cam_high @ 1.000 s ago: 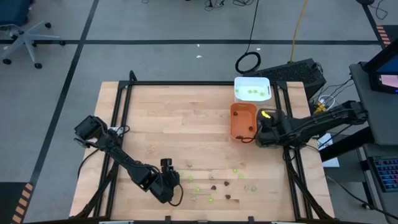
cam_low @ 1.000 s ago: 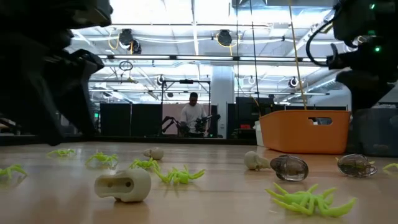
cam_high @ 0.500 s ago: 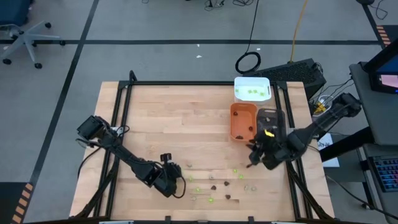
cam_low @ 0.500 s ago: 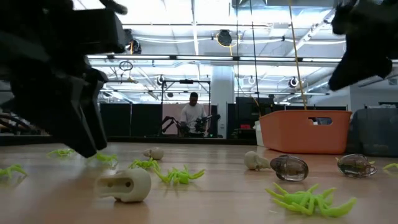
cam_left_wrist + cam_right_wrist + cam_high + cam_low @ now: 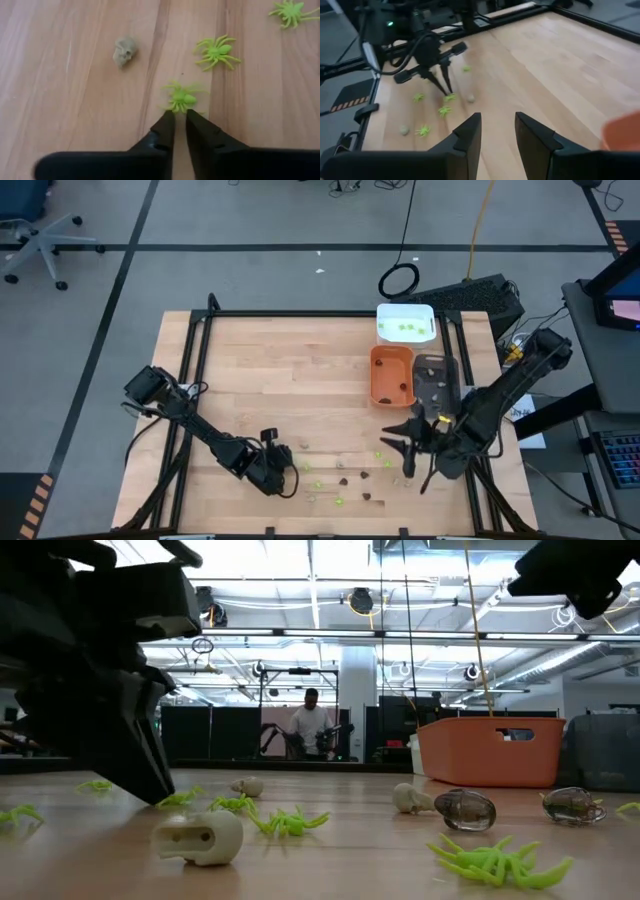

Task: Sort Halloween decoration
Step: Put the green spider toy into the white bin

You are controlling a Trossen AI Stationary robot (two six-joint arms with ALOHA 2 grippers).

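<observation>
At the counter's [image 5: 250,380] near edge, the left end effector [image 5: 180,116] has its fingers nearly together, tips at a lime-green spider [image 5: 181,98] lying on the wood; whether it pinches it I cannot tell. More spiders and skulls lie scattered nearby. Farther right, the right end effector [image 5: 497,122] hovers, fingers spread and empty.

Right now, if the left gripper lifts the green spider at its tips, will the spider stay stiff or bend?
The lime-green spider has thin, splayed legs, so these would probably flex. It looks tiny beside the left gripper, so it is likely very light. Being so small, it might slip from the grip.
</observation>
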